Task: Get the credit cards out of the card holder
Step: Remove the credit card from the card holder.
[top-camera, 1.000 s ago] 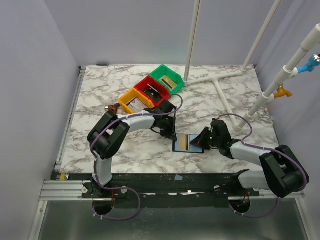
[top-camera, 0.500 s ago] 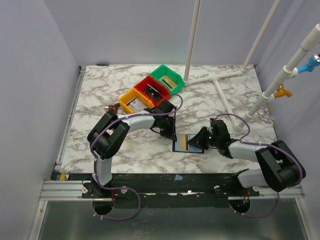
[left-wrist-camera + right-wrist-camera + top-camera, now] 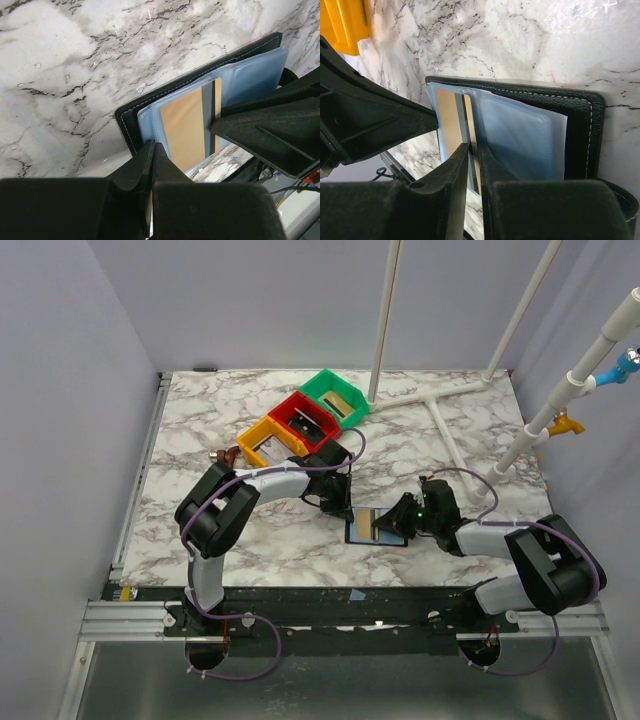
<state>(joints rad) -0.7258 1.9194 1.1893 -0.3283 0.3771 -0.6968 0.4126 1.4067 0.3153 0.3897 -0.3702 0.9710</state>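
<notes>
The card holder (image 3: 352,532) lies open on the marble table, black outside with bluish-grey inner faces (image 3: 250,75). A tan-gold credit card (image 3: 368,524) with a dark stripe lies flat in its left half (image 3: 182,125) (image 3: 447,120). My left gripper (image 3: 343,508) is shut, and its tip (image 3: 154,146) presses on the holder's left edge (image 3: 127,125). My right gripper (image 3: 400,520) comes in from the right. Its jaws stand a narrow gap apart (image 3: 473,147) over the card's striped edge, beside the blue pocket (image 3: 520,135). I see no other card in the holder.
Yellow (image 3: 265,443), red (image 3: 303,420) and green (image 3: 335,395) bins stand in a diagonal row behind the left arm. White pipes (image 3: 440,430) lie on the table at the back right. A small brown object (image 3: 228,455) sits left of the yellow bin.
The right gripper's jaws have parted slightly and it has edged left over the card holder. The left gripper and the holder have stayed put.
</notes>
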